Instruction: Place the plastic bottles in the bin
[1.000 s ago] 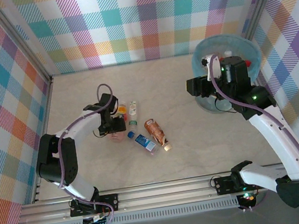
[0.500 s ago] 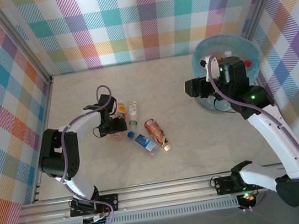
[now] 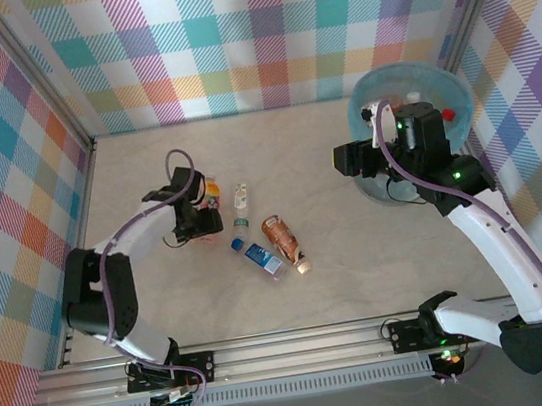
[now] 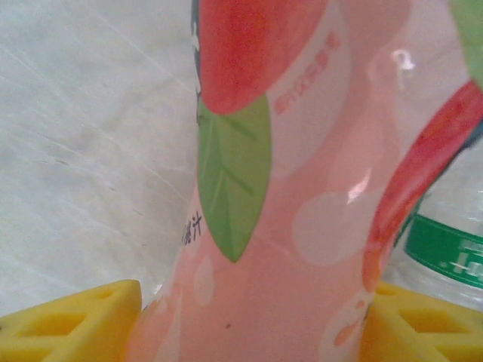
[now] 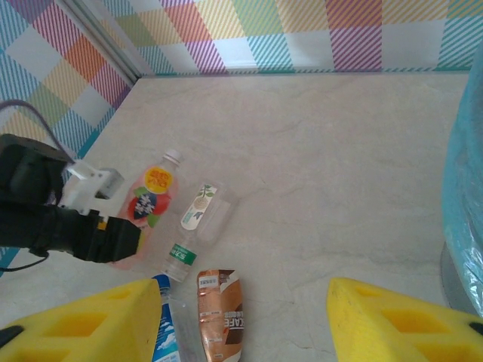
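The work surface is a pale marbled table (image 3: pixel 339 254) inside plaid walls. We read the left gripper (image 4: pixel 249 324) as closed onto the pink bottle (image 4: pixel 302 188). Both yellow pads (image 4: pixel 75 320) meet its sides, and its long axis runs up and away from the claw. Just past one pad lies the clear green-banded bottle (image 4: pixel 445 253). The bin (image 3: pixel 457 86) stands well apart from this claw, across the table on the right arm's side, so we judge a long crosswise carry is needed. The right gripper (image 5: pixel 241 302) hangs near the bin, spread wide and empty. Its wrist view shows the pink bottle lying flat, cap away from the left claw; the left wrist view cannot.
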You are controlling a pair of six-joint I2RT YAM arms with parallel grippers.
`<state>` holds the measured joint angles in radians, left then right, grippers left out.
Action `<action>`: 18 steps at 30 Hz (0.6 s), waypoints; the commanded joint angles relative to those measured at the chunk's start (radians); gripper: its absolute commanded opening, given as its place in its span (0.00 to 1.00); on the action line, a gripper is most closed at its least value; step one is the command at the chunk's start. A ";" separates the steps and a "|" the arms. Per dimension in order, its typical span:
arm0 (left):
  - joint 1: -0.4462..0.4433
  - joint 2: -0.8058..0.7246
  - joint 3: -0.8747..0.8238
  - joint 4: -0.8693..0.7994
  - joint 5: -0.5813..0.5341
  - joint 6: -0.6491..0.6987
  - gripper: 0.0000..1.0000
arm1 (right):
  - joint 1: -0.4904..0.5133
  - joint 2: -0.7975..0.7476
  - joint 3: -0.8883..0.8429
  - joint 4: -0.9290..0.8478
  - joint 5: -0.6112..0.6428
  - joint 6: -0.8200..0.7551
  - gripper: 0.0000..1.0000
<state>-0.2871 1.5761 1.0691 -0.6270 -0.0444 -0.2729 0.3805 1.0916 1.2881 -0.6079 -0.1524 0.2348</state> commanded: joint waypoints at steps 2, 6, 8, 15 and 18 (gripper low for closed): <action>0.006 -0.180 0.004 0.011 -0.063 0.027 0.65 | 0.006 -0.002 0.021 0.040 -0.029 0.025 0.61; -0.058 -0.394 -0.027 0.132 -0.002 0.115 0.59 | 0.008 -0.005 0.035 0.100 -0.075 0.054 0.60; -0.112 -0.478 -0.029 0.186 0.040 0.160 0.58 | 0.008 -0.005 0.030 0.170 -0.141 0.084 0.61; -0.325 -0.585 0.032 0.235 0.145 0.277 0.57 | 0.034 0.072 0.054 0.463 -0.381 0.263 0.62; -0.377 -0.584 0.059 0.244 0.199 0.279 0.57 | 0.079 0.117 0.113 0.495 -0.402 0.264 0.63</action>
<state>-0.6319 0.9932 1.0840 -0.4168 0.0864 -0.0353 0.4278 1.1839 1.3403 -0.2440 -0.4599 0.4454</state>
